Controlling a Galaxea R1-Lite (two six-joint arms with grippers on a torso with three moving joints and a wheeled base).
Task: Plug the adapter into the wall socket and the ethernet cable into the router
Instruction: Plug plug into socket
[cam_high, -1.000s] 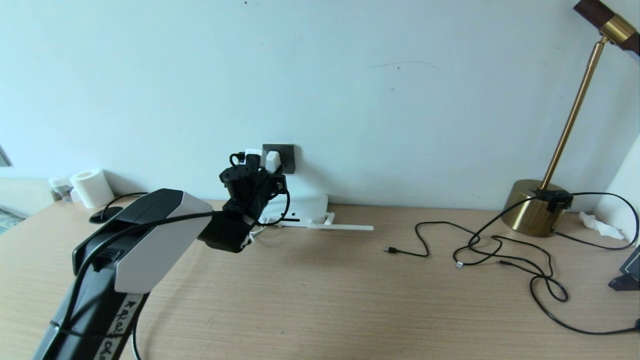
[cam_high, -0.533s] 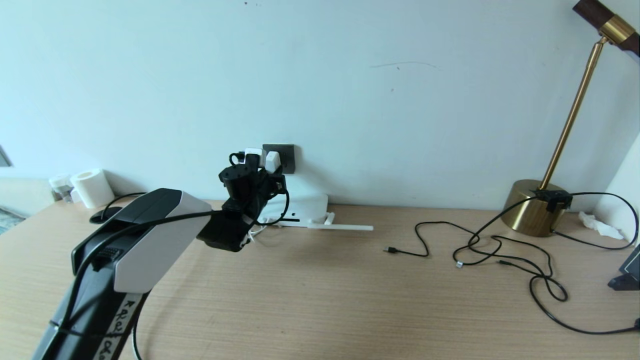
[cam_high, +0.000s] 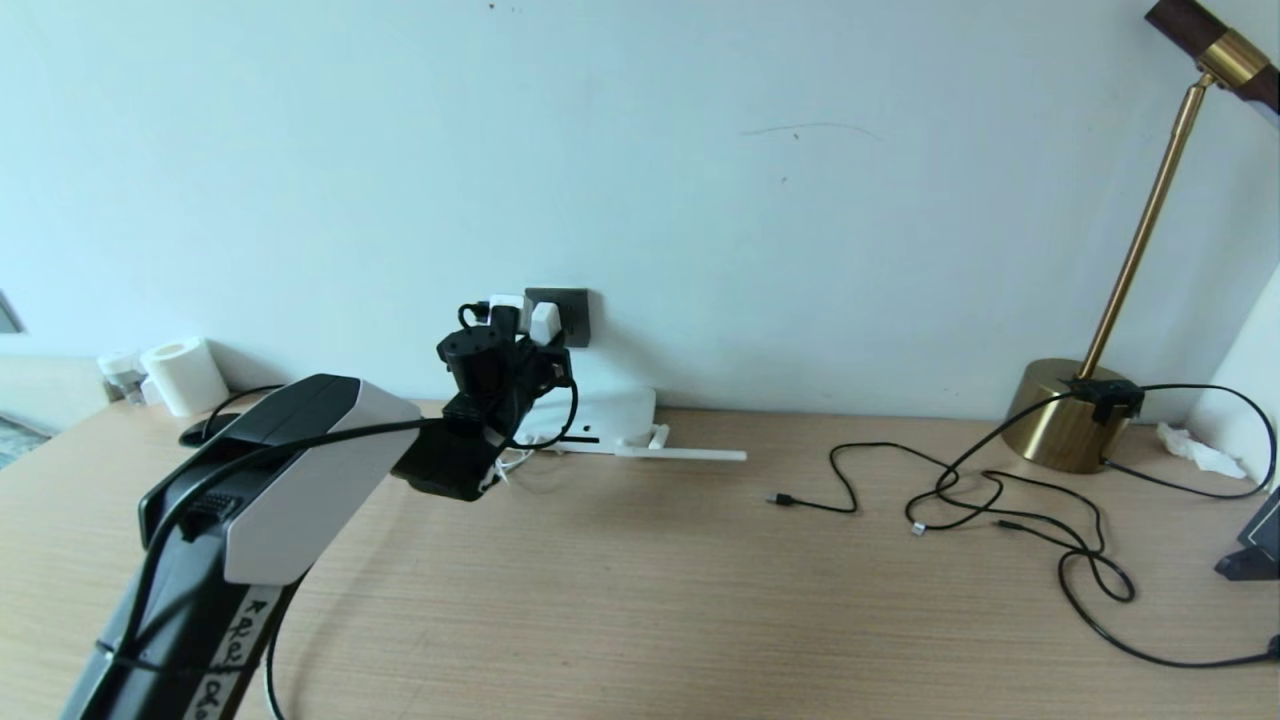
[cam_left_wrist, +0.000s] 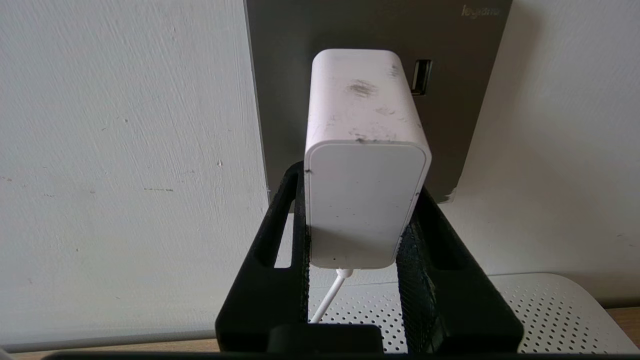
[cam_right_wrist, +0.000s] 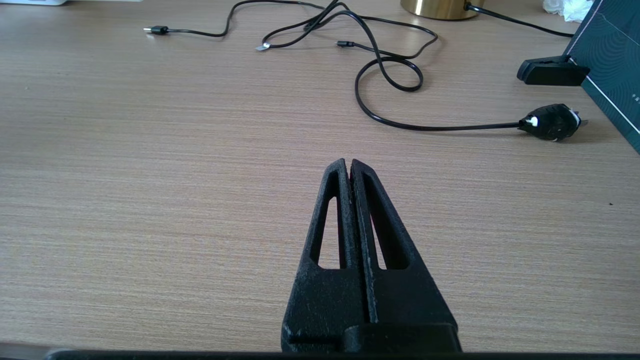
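My left gripper (cam_high: 522, 332) is raised at the wall and shut on the white adapter (cam_left_wrist: 365, 200), its black fingers (cam_left_wrist: 280, 210) pressing both sides. The adapter's far end meets the dark grey wall socket (cam_left_wrist: 280, 75); its prongs are hidden. Its thin white cord (cam_left_wrist: 327, 300) hangs down over the white router (cam_high: 620, 410), which lies below the socket (cam_high: 575, 312) with an antenna (cam_high: 690, 455) flat on the table. The black ethernet cable (cam_right_wrist: 390, 112) loops at the right and its plug (cam_right_wrist: 550, 122) lies loose. My right gripper (cam_right_wrist: 348, 162) is shut and empty, low over the table.
A brass lamp (cam_high: 1070, 420) stands at the back right, thin black cables (cam_high: 850, 490) trailing from it. A paper roll (cam_high: 185, 375) sits at the back left. A dark board on a clip stand (cam_right_wrist: 552, 72) is at the right edge, beside a crumpled tissue (cam_high: 1195, 450).
The left arm has shifted only very slightly. The adapter stays gripped at the socket, and nothing else has moved.
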